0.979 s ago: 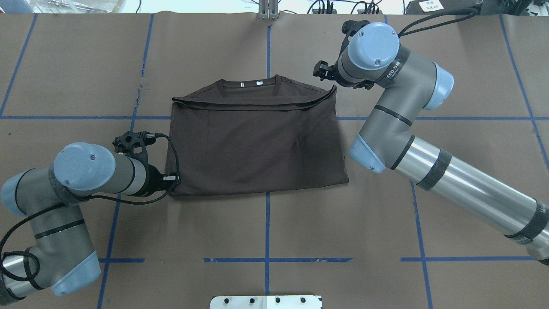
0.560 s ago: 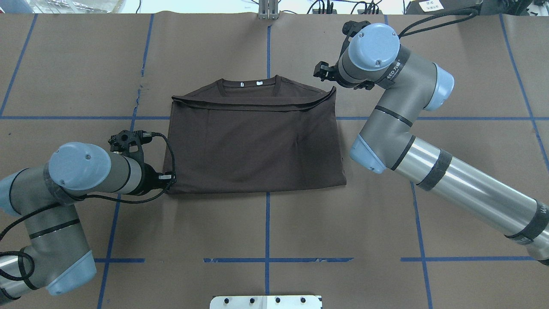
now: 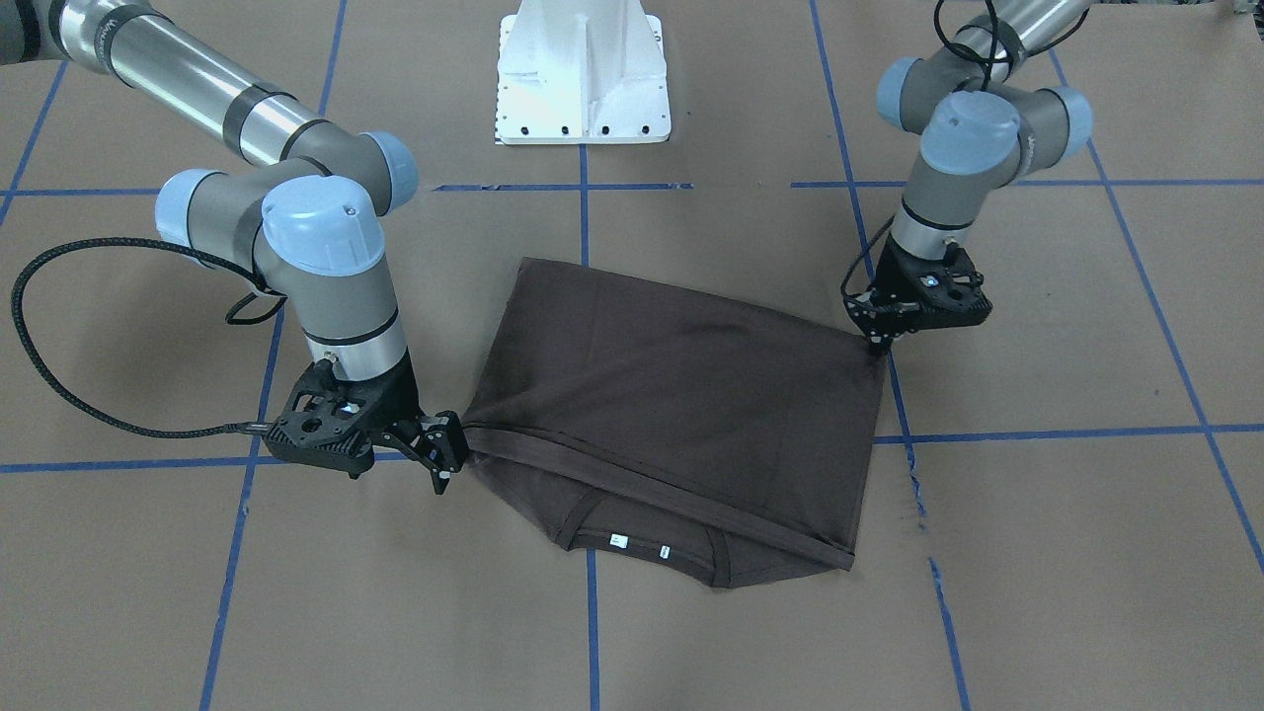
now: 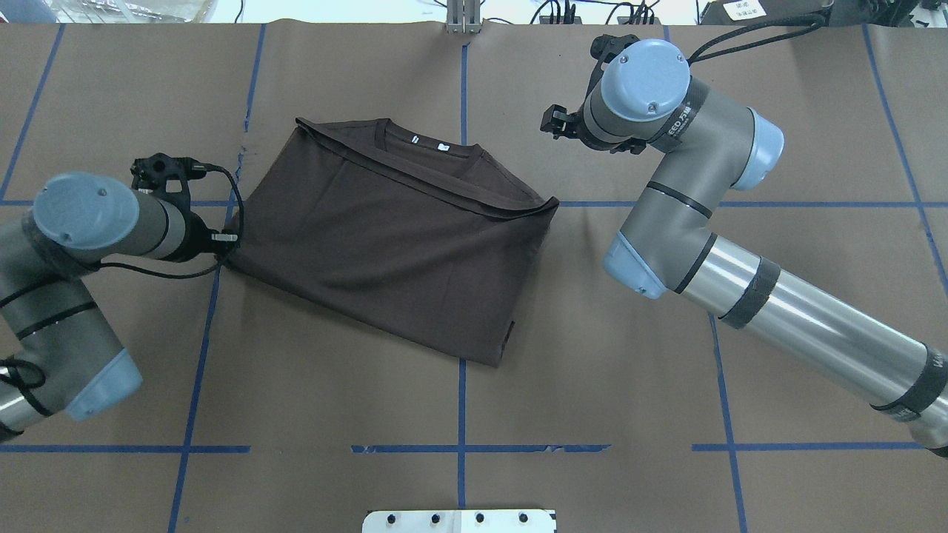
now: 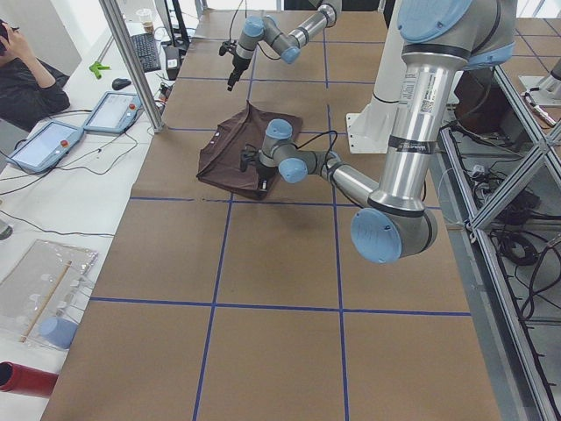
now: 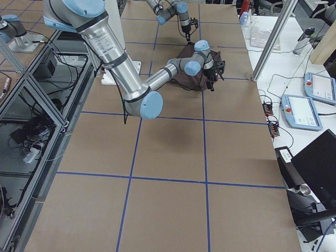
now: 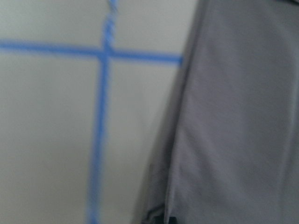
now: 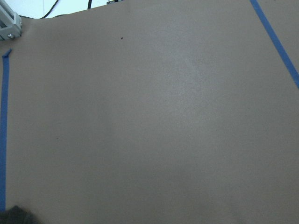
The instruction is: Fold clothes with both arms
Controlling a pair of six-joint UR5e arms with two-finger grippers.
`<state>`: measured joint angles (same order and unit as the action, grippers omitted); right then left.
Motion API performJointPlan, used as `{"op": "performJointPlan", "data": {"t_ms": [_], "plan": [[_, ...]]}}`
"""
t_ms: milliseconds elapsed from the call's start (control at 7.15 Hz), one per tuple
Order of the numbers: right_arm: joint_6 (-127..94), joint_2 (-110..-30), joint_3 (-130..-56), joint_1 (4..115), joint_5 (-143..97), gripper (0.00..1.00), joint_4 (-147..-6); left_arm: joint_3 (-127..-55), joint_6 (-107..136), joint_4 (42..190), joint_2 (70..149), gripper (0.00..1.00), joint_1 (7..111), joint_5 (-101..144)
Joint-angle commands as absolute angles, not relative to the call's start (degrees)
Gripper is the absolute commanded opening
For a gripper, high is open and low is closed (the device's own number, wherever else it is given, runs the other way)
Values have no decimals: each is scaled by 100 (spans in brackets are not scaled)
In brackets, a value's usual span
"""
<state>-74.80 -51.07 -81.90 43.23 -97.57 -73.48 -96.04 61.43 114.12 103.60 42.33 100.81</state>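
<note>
My left pincer (image 3: pixel 878 342) grips the T-shirt (image 3: pixel 691 395) by its corner, clenched tight. My right pincer (image 3: pixel 444 456) hangs above the table (image 3: pixel 1086 553) — spread, empty.

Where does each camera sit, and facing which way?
Front: across the table, facing back; left arm, right arm, T-shirt.
Overhead: behind the arms, looking down; both show.
Left side: table's left end; left arm nearest.
Right side: table's right end; right arm nearest.
Left wrist: down on T-shirt; no arm.
Right wrist: down on table; no arm.
Front and overhead share neck tags.
</note>
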Motion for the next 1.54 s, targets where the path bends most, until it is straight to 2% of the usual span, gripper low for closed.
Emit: {"op": "performJointPlan", "data": {"t_ms": [0,280,420,560,699,839,979,1259,1399], "plan": [[-7488,-5106,-8200,4315,-9756,100,-7348,-8077,5222,11495,11350,0,5200,9879],[-7488,-5106,-8218,4324,-9756,100,-7356,-6363,5080,12299,12423,0,5580,9853],[-7488,-5098,-8218,4324,-9756,100,-7356,-5267,5080,12905,13011,0,5625,9548],[-7497,-5098,-8226,4316,-9756,100,-7348,-4978,5045,13068,13130,0,5642,9441],[-7567,-5045,-8235,4289,-9756,100,-7348,-4983,4732,13087,13096,77,5686,9457],[-7602,-4967,-8218,4246,-9721,100,-7356,-5149,4389,13139,13052,100,5730,9483],[-7907,-4740,-8113,4176,-9703,100,-7383,-5464,4255,13148,12913,100,5809,9849],[-8147,-3889,-7430,3817,-9389,97,-7339,-6210,4096,13253,12404,100,5871,10353],[-8252,-3650,-7131,3649,-9256,94,-7121,-6318,4104,13254,12367,100,5871,10354]]}}
